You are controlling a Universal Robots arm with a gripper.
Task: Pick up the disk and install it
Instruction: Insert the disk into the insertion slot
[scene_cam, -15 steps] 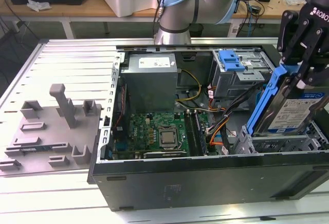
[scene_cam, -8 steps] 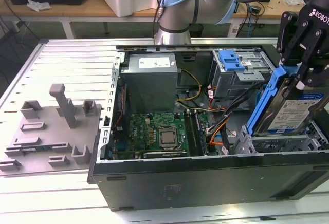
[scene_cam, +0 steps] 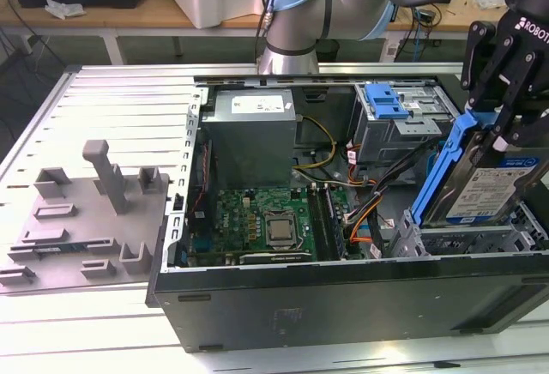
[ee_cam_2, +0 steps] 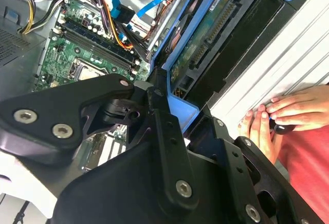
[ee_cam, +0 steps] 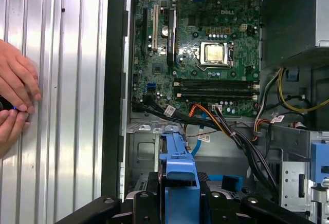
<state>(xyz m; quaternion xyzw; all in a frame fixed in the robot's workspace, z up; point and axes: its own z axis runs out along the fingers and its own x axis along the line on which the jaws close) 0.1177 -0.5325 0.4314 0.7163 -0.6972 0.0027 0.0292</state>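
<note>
**Disk gripped and tilted over the drive bay, with little room for error**

In the exterior view we see the gripper (scene_cam: 493, 125) closed on the disk (scene_cam: 489, 190), its fingers clamped on the upper end of the blue carrier bracket (scene_cam: 437, 177). The disk hangs steeply tilted, label side facing the exterior camera. Its lower end sits at the open grey drive bay (scene_cam: 446, 241) in the corner of the computer case (scene_cam: 343, 292). We cannot tell whether the lower edge already touches the bay's metal or hovers just above it. The grey cage with the blue latch (scene_cam: 386, 104) stands just beside it, further back in the case.

We judge the main risk to be the angle. If the disk meets the bay skewed, a corner of the bracket can catch on the sheet metal and jam. Pushing against a jam could lever the disk out of the fingers, because the hold is on thin plastic that can flex, not on the metal body.

The orange and black cables (scene_cam: 369, 211) run close to the bay opening. A loop lying in the path could be pinched, or could hold the disk off its seat.

A dropped disk would land on the bay frame or near the motherboard (scene_cam: 257, 220). In the second wrist view a person's hands (ee_cam_2: 288, 113) rest on the ribbed table (ee_cam_2: 288, 54) beside the case, near enough that a wide swing of the arm worries us.
</note>
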